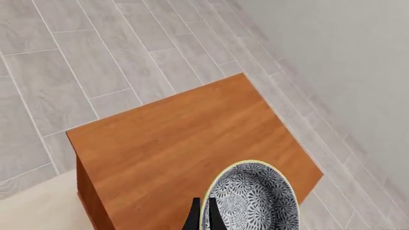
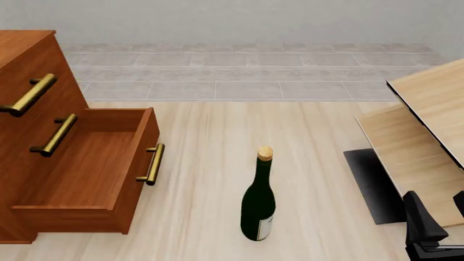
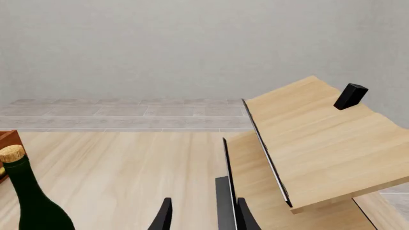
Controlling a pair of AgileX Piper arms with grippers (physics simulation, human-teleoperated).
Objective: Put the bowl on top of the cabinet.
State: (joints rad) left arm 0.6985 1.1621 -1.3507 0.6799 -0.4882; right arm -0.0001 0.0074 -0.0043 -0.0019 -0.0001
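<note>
In the left wrist view, the bowl (image 1: 255, 199), grey-white with a bluish pattern and a pale rim, is over the cabinet's reddish-brown top (image 1: 179, 143), near one edge. My left gripper (image 1: 204, 218) is shut on the bowl's rim, one dark finger on each side. Whether the bowl rests on the top or hangs just above it, I cannot tell. In the front view the cabinet (image 2: 29, 136) stands at the left, and the bowl and left gripper are out of that view. My right gripper (image 2: 440, 217) sits low at the right, open (image 3: 201, 218) and holding nothing.
The cabinet's lower drawer (image 2: 87, 168) is pulled out, with brass bar handles (image 2: 151, 163). A dark wine bottle (image 2: 259, 204) stands mid-floor. Pale light-wood panelled furniture (image 2: 427, 119) with a black base (image 2: 373, 185) fills the right side. Grey tiles and a wall lie beyond.
</note>
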